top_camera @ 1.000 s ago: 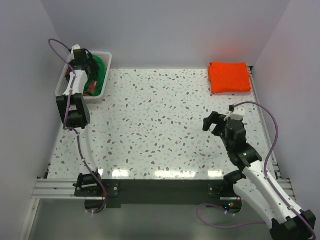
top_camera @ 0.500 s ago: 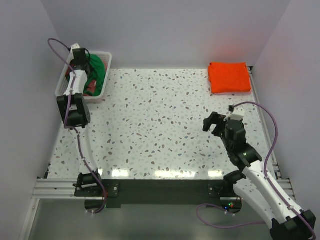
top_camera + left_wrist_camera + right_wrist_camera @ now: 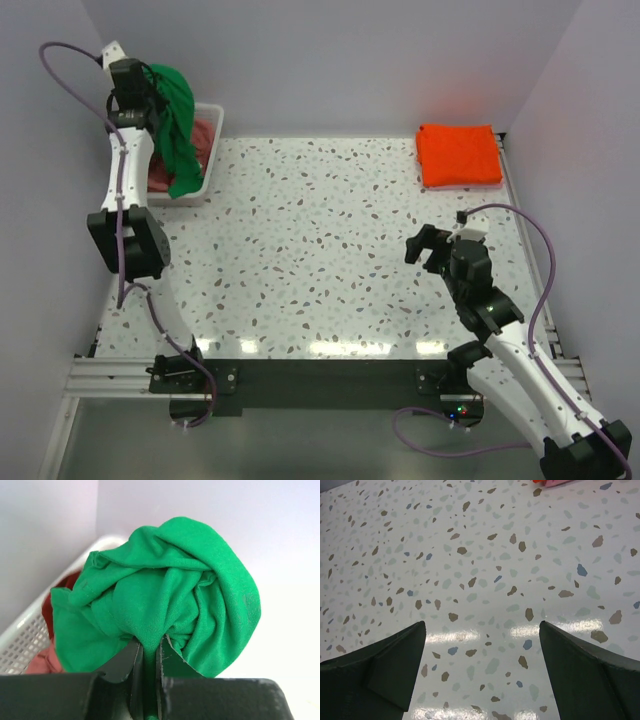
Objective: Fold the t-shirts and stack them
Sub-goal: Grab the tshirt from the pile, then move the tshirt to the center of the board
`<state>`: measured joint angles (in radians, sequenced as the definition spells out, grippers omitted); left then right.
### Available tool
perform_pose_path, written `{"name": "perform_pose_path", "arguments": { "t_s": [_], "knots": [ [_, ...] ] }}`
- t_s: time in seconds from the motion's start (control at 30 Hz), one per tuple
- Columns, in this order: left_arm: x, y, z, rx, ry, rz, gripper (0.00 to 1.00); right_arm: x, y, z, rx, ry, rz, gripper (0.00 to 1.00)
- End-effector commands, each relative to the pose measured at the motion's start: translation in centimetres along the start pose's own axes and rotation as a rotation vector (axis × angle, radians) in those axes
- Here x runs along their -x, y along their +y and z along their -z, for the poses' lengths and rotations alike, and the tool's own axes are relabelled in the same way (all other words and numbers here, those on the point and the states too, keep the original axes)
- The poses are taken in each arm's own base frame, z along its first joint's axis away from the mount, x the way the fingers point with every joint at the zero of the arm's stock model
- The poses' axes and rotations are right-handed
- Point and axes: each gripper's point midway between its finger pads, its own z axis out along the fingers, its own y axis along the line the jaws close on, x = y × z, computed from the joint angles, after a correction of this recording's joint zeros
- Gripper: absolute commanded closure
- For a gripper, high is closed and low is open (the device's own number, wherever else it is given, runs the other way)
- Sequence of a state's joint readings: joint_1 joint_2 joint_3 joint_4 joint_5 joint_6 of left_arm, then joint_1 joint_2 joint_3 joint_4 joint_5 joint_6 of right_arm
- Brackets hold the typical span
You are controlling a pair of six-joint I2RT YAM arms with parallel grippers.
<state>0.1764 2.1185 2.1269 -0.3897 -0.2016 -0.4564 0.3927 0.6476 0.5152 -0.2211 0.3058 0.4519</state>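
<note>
Speckled table, and the left gripper is clamped tight on the green shirt, dangling it above the basket with the pink shirt inside. Orange shirt sits folded in the far-right corner. Right gripper hovers over the table, fingers spread wide.

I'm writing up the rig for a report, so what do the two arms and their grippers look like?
The left arm and right arm have white link shells and black joint housings. A purple cable loops along each. The left gripper and right gripper are black, with two flat, tapering fingers.
</note>
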Motion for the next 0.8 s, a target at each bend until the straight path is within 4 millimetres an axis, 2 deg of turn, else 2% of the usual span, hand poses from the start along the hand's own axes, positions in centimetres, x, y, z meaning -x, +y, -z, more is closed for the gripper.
{"name": "perform_pose_path", "arguments": {
  "t_s": [0.0, 0.07, 0.1, 0.17, 0.2, 0.23, 0.27, 0.3, 0.37, 0.4, 0.43, 0.47, 0.5, 0.53, 0.57, 0.63, 0.67, 0.7, 0.77],
  "knots": [
    [9.5, -4.6, 8.1, -0.158, -0.202, 0.1, 1.0, 0.9, 0.9, 0.2, 0.041, -0.028, -0.016, 0.01],
    [10.5, -5.5, 10.2, -0.173, -0.228, 0.088, 1.0, 0.8, 0.9, 0.4, 0.049, -0.033, -0.018, 0.01],
    [11.5, -6.7, 12.4, -0.191, -0.259, 0.081, 1.0, 0.9, 0.9, 0.5, 0.051, -0.037, -0.018, 0.01],
    [12.0, -8.0, 14.5, -0.216, -0.279, 0.056, 1.0, 1.1, 1.0, 0.7, 0.06, -0.042, -0.02, 0.01],
    [12.6, -9.6, 17.0, -0.249, -0.306, 0.052, 1.0, 1.1, 1.0, 0.8, 0.063, -0.044, -0.018, 0.01],
    [12.9, -10.2, 18.2, -0.261, -0.32, 0.036, 1.0, 1.1, 1.1, 0.9, 0.068, -0.045, -0.02, 0.01],
    [12.5, -11.1, 19.1, -0.281, -0.323, 0.024, 1.0, 1.1, 1.1, 0.9, 0.068, -0.048, -0.022, 0.01],
    [13.0, -12.5, 21.7, -0.329, -0.343, 0.025, 1.0, 1.2, 1.2, 1.0, 0.074, -0.05, -0.022, 0.01],
    [12.6, -13.4, 23.4, -0.374, -0.341, 0.027, 1.0, 1.1, 1.2, 1.1, 0.075, -0.048, -0.023, 0.01],
    [12.9, -14.3, 25.8, -0.429, -0.351, 0.038, 1.0, 1.2, 1.1, 1.2, 0.073, -0.051, -0.027, 0.01],
    [12.6, -14.6, 26.6, -0.45, -0.341, 0.078, 1.0, 1.2, 1.1, 1.2, 0.069, -0.049, -0.032, 0.01],
    [11.0, -14.7, 26.3, -0.459, -0.313, 0.09, 1.0, 1.5, 0.7, 1.2, 0.048, -0.057, -0.04, 0.01],
    [10.8, -15.6, 28.7, -0.531, -0.313, 0.105, 1.0, 1.6, 0.6, 1.4, 0.04, -0.062, -0.048, 0.01],
    [9.9, -16.1, 29.4, -0.564, -0.29, 0.14, 1.0, 1.9, 0.6, 1.6, 0.041, -0.07, -0.051, 0.01],
    [7.9, -16.9, 30.5, -0.613, -0.256, 0.145, 1.0, 1.9, 0.5, 1.7, 0.035, -0.072, -0.057, 0.01],
    [5.5, -18.1, 31.6, -0.662, -0.204, 0.171, 1.0, 2.4, 0.7, 2.2, 0.051, -0.087, -0.065, 0.02],
    [2.9, -18.8, 32.3, -0.684, -0.15, 0.166, 1.0, 2.5, 1.1, 2.4, 0.073, -0.081, -0.057, 0.01],
    [0.0, -19.0, 31.9, -0.679, -0.084, 0.173, 1.0, 2.7, 1.3, 2.7, 0.088, -0.087, -0.055, 0.01],
    [-3.6, -20.2, 33.5, -0.702, -0.009, 0.162, 1.0, 2.6, 1.6, 3.0, 0.107, -0.08, -0.052, 0.01]
  ]
}}
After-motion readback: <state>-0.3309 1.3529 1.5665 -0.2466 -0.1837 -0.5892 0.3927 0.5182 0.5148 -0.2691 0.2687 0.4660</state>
